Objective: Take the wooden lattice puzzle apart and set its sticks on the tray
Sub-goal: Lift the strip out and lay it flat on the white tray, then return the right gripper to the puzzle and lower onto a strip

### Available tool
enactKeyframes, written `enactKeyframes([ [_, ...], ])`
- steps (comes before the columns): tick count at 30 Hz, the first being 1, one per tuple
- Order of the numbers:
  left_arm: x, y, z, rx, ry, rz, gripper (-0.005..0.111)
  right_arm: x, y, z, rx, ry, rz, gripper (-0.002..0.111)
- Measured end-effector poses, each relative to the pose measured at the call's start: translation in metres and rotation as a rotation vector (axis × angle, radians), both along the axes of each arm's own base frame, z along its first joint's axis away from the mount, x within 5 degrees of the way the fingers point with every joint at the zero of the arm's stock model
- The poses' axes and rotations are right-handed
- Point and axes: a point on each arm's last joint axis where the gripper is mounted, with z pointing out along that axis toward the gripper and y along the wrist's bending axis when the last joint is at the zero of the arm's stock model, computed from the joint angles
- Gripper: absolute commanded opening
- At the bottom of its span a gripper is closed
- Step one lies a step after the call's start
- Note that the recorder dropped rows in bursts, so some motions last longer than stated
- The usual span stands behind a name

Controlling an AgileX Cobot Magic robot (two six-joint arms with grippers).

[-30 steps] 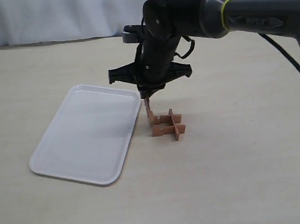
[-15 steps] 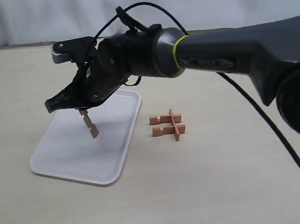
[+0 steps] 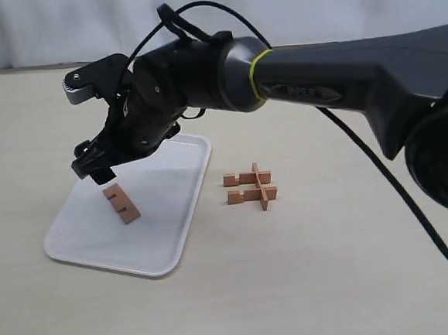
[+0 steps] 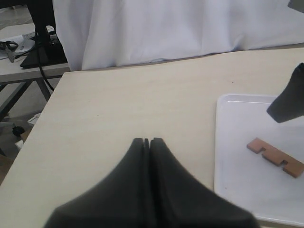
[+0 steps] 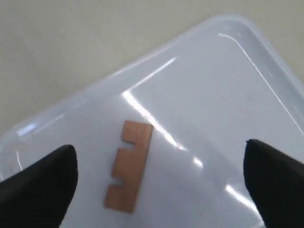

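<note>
One notched reddish-brown stick lies on the white tray, loose from any gripper. My right gripper has reached across and hovers just above the stick, open, with its fingers wide on either side. In the right wrist view the stick lies flat on the tray, below the open right gripper. The rest of the wooden lattice puzzle, three sticks still interlocked, stands on the table right of the tray. My left gripper is shut and empty over bare table, beside the tray and the stick.
The beige table top runs all round the tray. A white curtain hangs behind the far edge. The right arm's thick black link spans the scene above the puzzle. Beyond the table's left edge stands a desk with cables.
The right gripper carried one stick from the puzzle leftwards over the tray, then opened. The stick has dropped onto the tray.
</note>
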Motion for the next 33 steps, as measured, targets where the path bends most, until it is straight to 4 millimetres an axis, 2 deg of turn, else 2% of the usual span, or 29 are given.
enactKeyframes([
  [3,0.0,0.0,0.0,0.0,0.0,0.0,0.0,-0.002,-0.008,0.013,-0.134,0.047,0.036,0.085],
  [8,0.0,0.0,0.0,0.0,0.0,0.0,0.0,-0.01,-0.038,0.032,-0.474,0.146,-0.012,0.065],
  [11,0.0,0.0,0.0,0.0,0.0,0.0,0.0,-0.008,-0.055,0.034,-0.612,0.144,-0.079,0.055],
  [14,0.0,0.0,0.0,0.0,0.0,0.0,0.0,-0.007,-0.068,0.03,-0.66,0.152,-0.115,0.046],
  [22,0.0,0.0,0.0,0.0,0.0,0.0,0.0,0.001,-0.111,0.017,-0.626,0.24,-0.273,0.03],
  [25,0.0,0.0,0.0,0.0,0.0,0.0,0.0,0.003,-0.124,0.014,-0.544,0.296,-0.331,0.03],
  [33,0.0,0.0,0.0,0.0,0.0,0.0,0.0,0.003,-0.14,-0.005,-0.379,0.372,-0.386,0.03],
])
